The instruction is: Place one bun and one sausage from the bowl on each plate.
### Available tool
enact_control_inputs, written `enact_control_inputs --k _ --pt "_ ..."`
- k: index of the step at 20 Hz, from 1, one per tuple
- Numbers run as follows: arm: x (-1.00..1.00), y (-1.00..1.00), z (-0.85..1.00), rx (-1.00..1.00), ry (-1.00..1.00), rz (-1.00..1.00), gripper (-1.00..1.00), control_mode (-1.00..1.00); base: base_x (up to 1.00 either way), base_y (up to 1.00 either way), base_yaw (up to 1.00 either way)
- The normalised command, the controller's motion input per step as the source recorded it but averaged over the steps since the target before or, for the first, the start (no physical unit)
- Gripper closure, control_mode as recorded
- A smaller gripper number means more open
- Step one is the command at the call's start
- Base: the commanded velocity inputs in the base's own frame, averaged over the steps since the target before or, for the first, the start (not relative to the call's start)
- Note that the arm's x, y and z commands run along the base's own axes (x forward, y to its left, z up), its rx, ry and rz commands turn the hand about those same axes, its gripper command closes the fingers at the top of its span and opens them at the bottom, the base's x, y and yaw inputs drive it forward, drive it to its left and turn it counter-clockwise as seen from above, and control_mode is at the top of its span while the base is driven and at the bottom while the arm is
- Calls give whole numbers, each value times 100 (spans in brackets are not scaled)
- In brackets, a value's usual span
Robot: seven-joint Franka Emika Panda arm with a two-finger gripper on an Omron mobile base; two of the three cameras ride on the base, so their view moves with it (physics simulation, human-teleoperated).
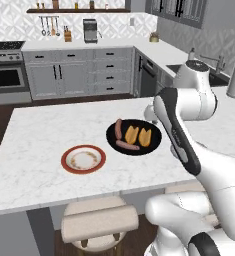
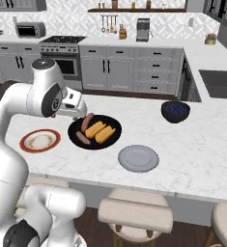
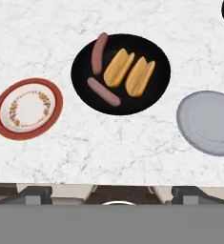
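The black bowl (image 3: 156, 50) sits mid-counter and holds two sausages (image 3: 99, 46) (image 3: 104, 91) on its left and two buns (image 3: 118, 67) (image 3: 140, 76) side by side on its right. Left of it lies the red-rimmed plate (image 3: 27, 108), right of it the grey plate (image 3: 208, 121); both are bare. My gripper (image 3: 112, 194) hangs high over the counter's near edge, open wide, with nothing between its fingertips (image 3: 35, 194). From the base, the bowl (image 2: 98, 144) lies between the red-rimmed plate (image 2: 39, 141) and the grey plate (image 2: 138, 158), just beyond my hand (image 2: 72, 103).
A small dark blue bowl (image 2: 175, 111) stands on the counter behind the grey plate. Padded stools (image 2: 136, 214) (image 1: 99, 222) are tucked under the island's near edge. My own arm (image 1: 176, 130) crosses the right side of the left base view.
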Motion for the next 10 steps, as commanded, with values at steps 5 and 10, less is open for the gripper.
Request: enact_control_inputs --k 5,10 --pt "100 0 -44 0 20 -8 -100 -100 0 0 0" --pt "90 -1 -61 -1 16 -7 -100 -100 0 0 0"
